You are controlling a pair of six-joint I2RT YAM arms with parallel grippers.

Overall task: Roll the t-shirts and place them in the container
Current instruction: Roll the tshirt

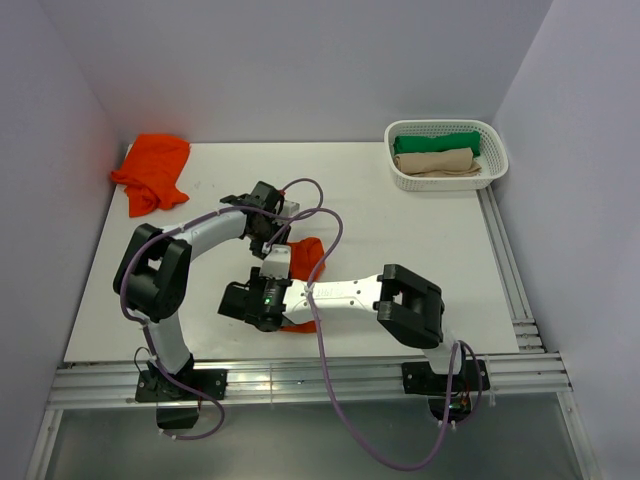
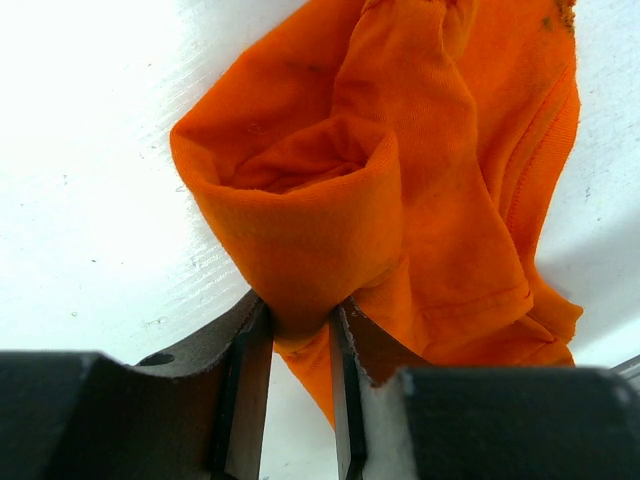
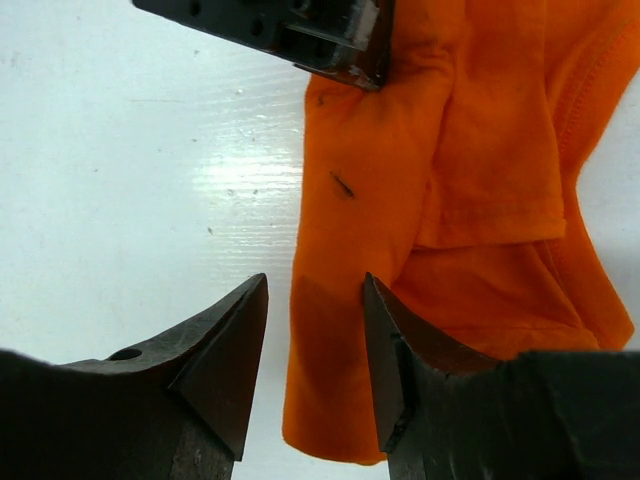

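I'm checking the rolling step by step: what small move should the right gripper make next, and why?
Probably close on the cloth. The right gripper straddles an edge of the orange t-shirt with its jaws apart, while the left gripper already pinches a rolled fold.

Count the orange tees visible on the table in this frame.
2. One orange tee lies bunched at the far left corner; the other tee is mid-table between the two arms, partly hidden under them. More could sit unseen in the basket.

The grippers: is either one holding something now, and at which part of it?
The left gripper pinches a bunched fold of the orange t-shirt. The right gripper straddles a folded edge of it, jaws apart, not gripping.
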